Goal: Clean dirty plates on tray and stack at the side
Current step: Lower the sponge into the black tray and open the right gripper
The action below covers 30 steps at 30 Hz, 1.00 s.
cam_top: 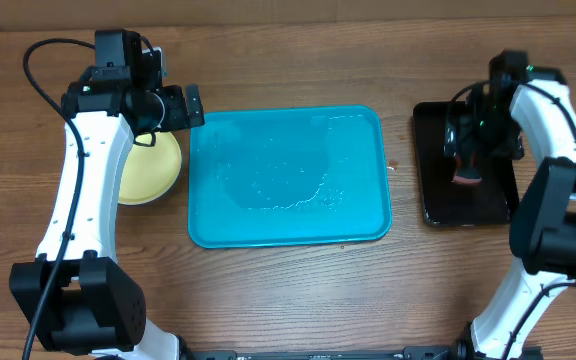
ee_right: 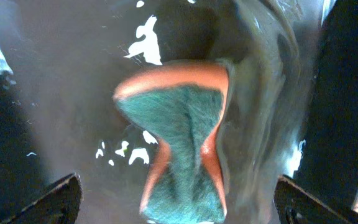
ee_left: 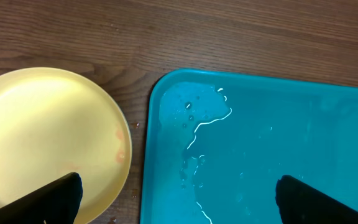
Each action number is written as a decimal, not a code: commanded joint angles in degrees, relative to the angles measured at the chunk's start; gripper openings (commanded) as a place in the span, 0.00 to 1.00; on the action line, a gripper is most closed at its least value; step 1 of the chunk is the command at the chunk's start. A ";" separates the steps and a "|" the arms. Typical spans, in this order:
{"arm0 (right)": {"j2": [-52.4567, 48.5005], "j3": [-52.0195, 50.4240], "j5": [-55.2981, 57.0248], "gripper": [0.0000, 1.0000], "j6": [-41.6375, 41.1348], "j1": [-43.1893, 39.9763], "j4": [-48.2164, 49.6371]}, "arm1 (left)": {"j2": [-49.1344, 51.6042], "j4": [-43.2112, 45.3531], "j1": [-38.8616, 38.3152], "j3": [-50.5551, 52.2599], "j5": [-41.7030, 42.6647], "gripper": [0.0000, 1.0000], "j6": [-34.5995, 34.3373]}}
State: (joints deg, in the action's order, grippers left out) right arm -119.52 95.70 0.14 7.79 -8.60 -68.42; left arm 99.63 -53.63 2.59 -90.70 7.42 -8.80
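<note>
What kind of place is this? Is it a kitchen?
Probably a robot practice bench, not a real kitchen: robot arms stand at a plain wooden table with a wet turquoise tray, a yellow plate beside it and a scrubbing sponge.

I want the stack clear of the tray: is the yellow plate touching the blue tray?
Apart. The left wrist view shows bare table between the yellow plate and the tray.

Pale yellow plate [cam_top: 154,172] sits flat on the table just left of the turquoise tray [cam_top: 360,216]. Faint reddish smear near its rim. Tray's wet, water streaks [ee_left: 205,124] across it.
</note>
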 commanded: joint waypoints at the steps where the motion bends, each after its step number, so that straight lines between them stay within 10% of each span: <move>1: 8.96 7.98 -6.43 1.00 1.09 -0.13 -2.54 | 0.00 0.04 -0.37 -0.94 -0.37 1.00 0.24; 30: 42.16 15.76 -19.41 1.00 -8.00 -0.11 -18.51 | 0.00 0.04 -0.37 -0.94 -0.37 1.00 0.24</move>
State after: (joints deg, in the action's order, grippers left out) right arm -76.82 110.83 -19.99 0.80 -8.60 -86.04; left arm 99.63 -53.63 2.59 -90.70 7.42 -8.80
